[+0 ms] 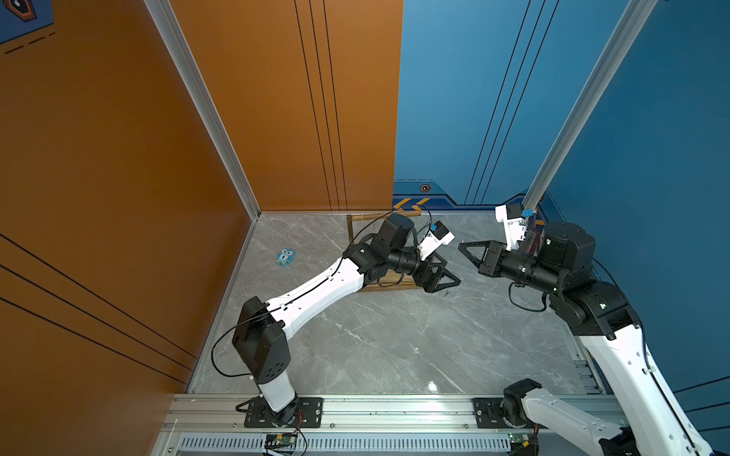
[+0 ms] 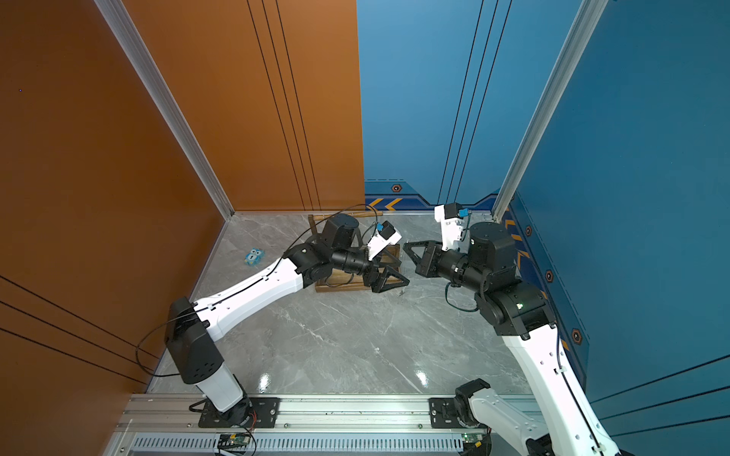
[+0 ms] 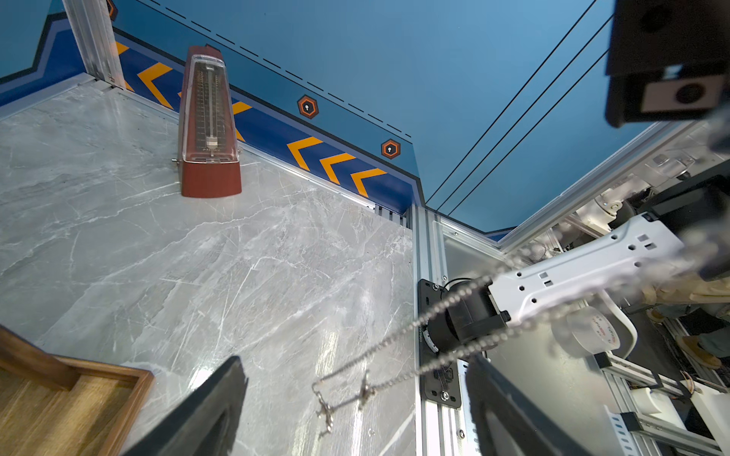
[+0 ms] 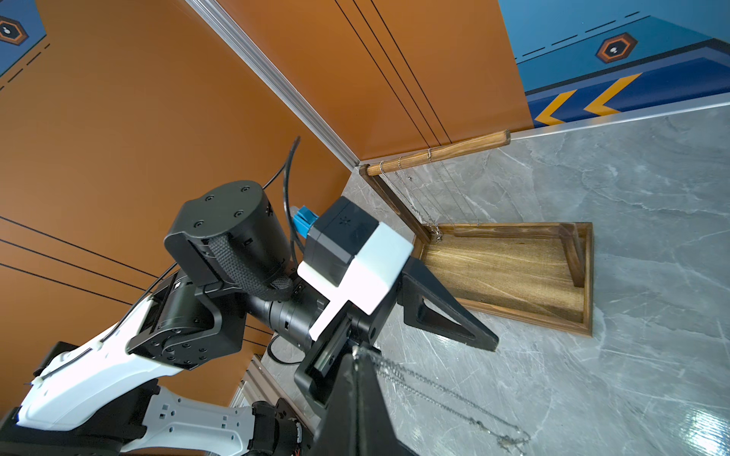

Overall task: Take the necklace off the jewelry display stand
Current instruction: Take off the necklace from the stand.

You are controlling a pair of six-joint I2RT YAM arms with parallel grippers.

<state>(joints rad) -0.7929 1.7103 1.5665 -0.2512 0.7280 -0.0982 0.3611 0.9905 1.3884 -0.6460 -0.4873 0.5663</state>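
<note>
Top views both show a small blue owl toy (image 1: 285,257) lying on the grey marble desk (image 1: 395,347) at the far left, near the orange wall. Right of it, my left arm reaches out over the wooden jewelry stand (image 4: 513,272), which sits toward the far edge of the desk. Its tray is flat on the desk and its post is upright at the tray's far left corner. Several thin chains (image 4: 399,185) hang from the top rod (image 4: 438,152) down toward the tray.

My left gripper (image 1: 453,271) hovers just past the tray's right edge. Its jaws are spread wide and grip nothing.

In the left wrist view, the necklace (image 3: 364,390) hangs in the gap between those jaws, and I see it touch neither of them. It is clear of the stand, to the right of the tray. Its clasp end dangles high over the desk and does not touch it.

Both strands run up and to the right to my right gripper (image 4: 355,351), whose jaws are closed tight on the chain at their very tip. That tip points left, facing my left gripper with a short gap between them.

At the far right, a dark red metronome (image 3: 209,130) stands upright on the desk beside the blue wall.
</note>
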